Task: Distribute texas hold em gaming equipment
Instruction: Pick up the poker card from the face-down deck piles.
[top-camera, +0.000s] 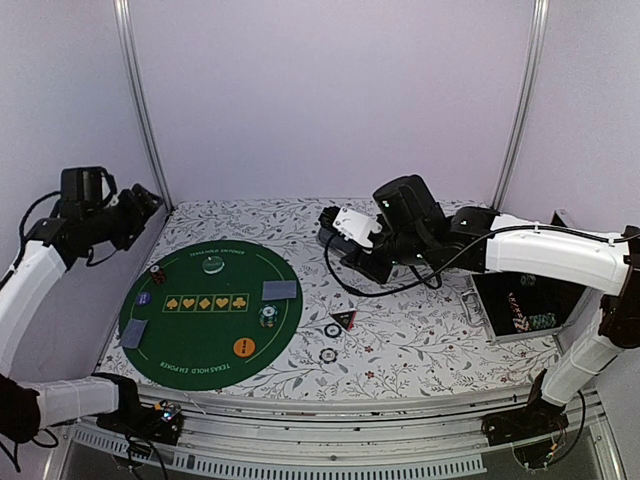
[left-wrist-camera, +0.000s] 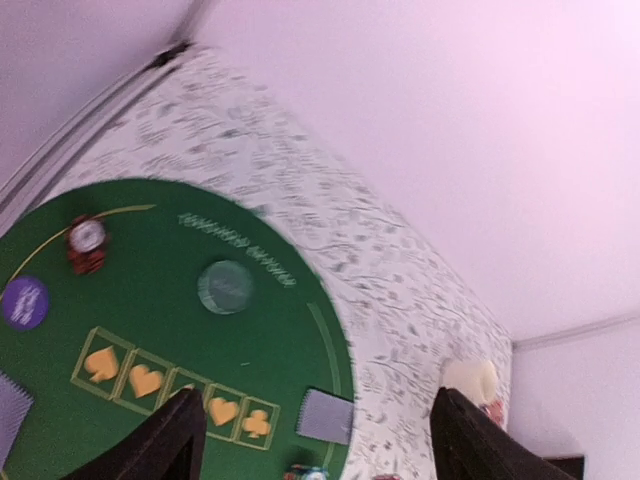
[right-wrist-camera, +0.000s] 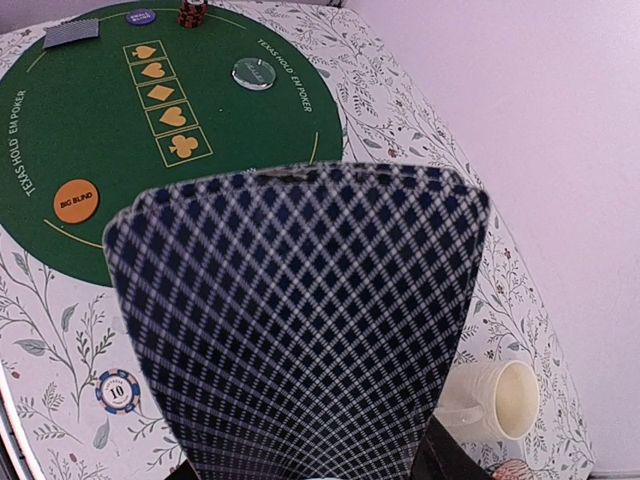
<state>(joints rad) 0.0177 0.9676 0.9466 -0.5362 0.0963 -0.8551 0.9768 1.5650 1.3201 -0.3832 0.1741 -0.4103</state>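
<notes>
Cards (right-wrist-camera: 300, 330), fanned, their backs a blue-and-white diamond lattice, stand clamped in my right gripper (right-wrist-camera: 310, 465); my left gripper (left-wrist-camera: 320, 440) gapes empty.

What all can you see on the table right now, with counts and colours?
poker mat: one, green, on floral tablecloth
loose cards: two, grey-blue, mat's left and right edges
card deck: one, blue-checked, held above the cloth
chip stacks: two, reddish far-left, teal-white right, on mat
loose chips: two, dark, cloth right of mat
orange button: one, mat's near side
clear disc: one, mat's far side
purple disc: one, mat's left
triangular marker: one, black-red, beside loose chips
mug: one, cream, near back wall
case: one, dark, open, table's right
left gripper: black, open, empty
right gripper: black, shut on card deck
</notes>
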